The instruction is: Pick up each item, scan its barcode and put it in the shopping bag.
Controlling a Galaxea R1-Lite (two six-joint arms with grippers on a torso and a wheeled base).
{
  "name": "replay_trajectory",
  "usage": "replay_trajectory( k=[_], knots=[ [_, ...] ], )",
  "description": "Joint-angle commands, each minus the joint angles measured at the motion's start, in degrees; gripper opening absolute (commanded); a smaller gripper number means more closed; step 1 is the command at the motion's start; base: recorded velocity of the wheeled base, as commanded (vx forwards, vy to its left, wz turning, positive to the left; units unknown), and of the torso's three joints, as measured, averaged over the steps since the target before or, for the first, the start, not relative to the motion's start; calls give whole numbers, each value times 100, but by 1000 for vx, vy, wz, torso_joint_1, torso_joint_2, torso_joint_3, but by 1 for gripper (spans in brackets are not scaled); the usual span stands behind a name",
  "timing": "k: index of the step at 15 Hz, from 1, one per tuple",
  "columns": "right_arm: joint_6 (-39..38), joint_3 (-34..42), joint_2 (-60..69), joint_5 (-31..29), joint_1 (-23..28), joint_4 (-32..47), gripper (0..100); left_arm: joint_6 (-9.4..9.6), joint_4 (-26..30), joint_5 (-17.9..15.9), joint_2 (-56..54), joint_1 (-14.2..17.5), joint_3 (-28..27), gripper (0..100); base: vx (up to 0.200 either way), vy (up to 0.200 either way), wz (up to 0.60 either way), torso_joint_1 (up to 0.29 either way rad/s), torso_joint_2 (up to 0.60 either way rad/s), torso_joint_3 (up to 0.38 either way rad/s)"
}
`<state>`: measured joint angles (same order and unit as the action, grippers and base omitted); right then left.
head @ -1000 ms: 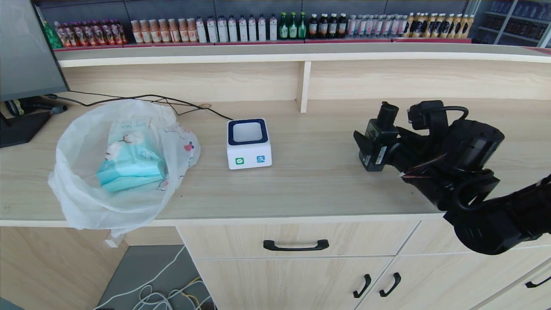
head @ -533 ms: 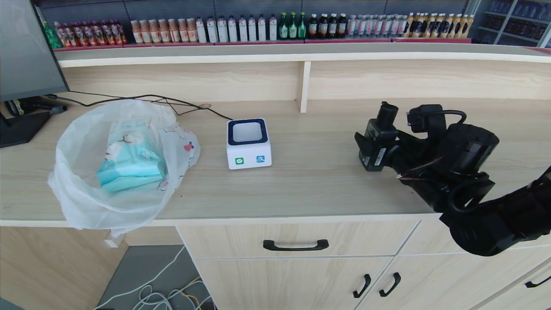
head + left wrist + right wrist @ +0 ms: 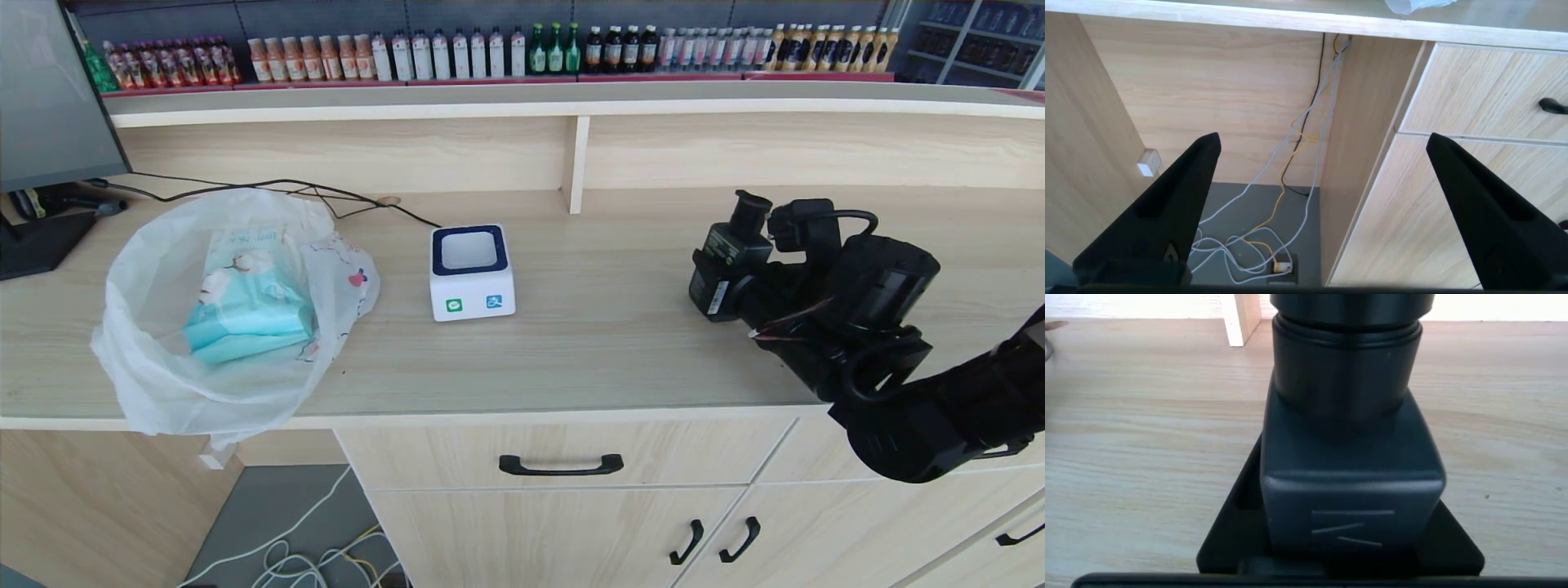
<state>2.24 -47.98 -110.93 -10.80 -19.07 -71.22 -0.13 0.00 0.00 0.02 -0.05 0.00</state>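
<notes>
Bottle [image 3: 722,263]: dark, square-bodied, capped; right of the head frame, over the counter [image 3: 604,343], tilted.
Right gripper [image 3: 735,286]: clamped on the bottle's body.
Left gripper [image 3: 1323,140]: fingers spread wide, nothing between them.
Shopping bag [image 3: 155,367]: left of frame, teal pack [image 3: 245,314] inside.
Scanner [image 3: 472,273]: centre, well apart from the bottle.

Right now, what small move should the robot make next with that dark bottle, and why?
Probably swing the bottle left toward the scanner, label facing it: the right pincer grips it well to the scanner's right, so it looks unscanned, and it isn't in the bag yet.
</notes>
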Motion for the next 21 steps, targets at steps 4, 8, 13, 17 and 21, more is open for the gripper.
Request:
replay_trajectory(
  k=[4,8,13,17,21],
  knots=[
    [4,52,265,17,-36,-6,0,-4,0,0,-2,5,0,100,0,0,0,0,0,0],
    [162,351,749,8,-45,-6,0,-4,0,0,-2,5,0,100,0,0,0,0,0,0],
    [426,1573,2155,-19,-379,-6,0,-4,0,0,-2,5,0,100,0,0,0,0,0,0],
    [628,2724,3254,-62,-361,11,0,-4,0,0,-2,5,0,100,0,0,0,0,0,0],
    [584,3418,3807,-19,-352,20,0,-4,0,0,-2,-4,0,100,0,0,0,0,0,0]
  ],
)
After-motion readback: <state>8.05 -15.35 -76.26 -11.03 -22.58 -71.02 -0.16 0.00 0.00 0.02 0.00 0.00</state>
